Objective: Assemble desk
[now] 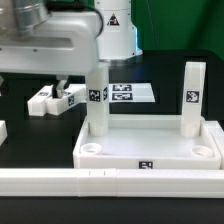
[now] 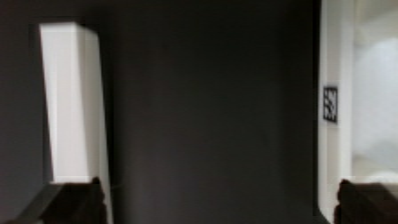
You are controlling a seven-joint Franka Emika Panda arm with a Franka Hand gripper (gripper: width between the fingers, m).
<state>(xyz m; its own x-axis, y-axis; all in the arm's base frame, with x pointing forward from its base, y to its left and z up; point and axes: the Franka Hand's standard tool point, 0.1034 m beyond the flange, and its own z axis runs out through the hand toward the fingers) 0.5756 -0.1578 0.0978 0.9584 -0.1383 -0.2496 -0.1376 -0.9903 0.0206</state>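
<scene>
Wrist view is dim and blurred. Two dark fingertips (image 2: 68, 204) show at opposite corners of one edge, so the jaws stand wide open. Only the dark table (image 2: 214, 100) lies between them, and they hold and touch nothing. Just outside one fingertip runs a plain white bar (image 2: 71, 100). Outside the other runs the desk top's tagged rim, cut off by the picture's edge. This view is too blurred to tell whether the bar is a desk leg. In the exterior view the white arm (image 1: 50, 45) is cut off at the top and hides most of the jaws, so their opening cannot be read there. This view shows the rest of the scene, which the wrist camera misses. Behind the jaws, two loose legs (image 1: 48, 99) (image 1: 72, 96) lie on their sides close together. The desk top (image 1: 120, 160) sits close beside the jaws, toward the exterior view's right and nearer the camera. One upright leg (image 1: 97, 100) stands in its back corner nearer the jaws, and a second upright leg (image 1: 192, 95) stands in the far back corner. The marker board (image 1: 128, 93) lies flat beyond the desk top. A long white rail (image 1: 100, 182) crosses the front, farthest from the jaws, with both ends cut off.
</scene>
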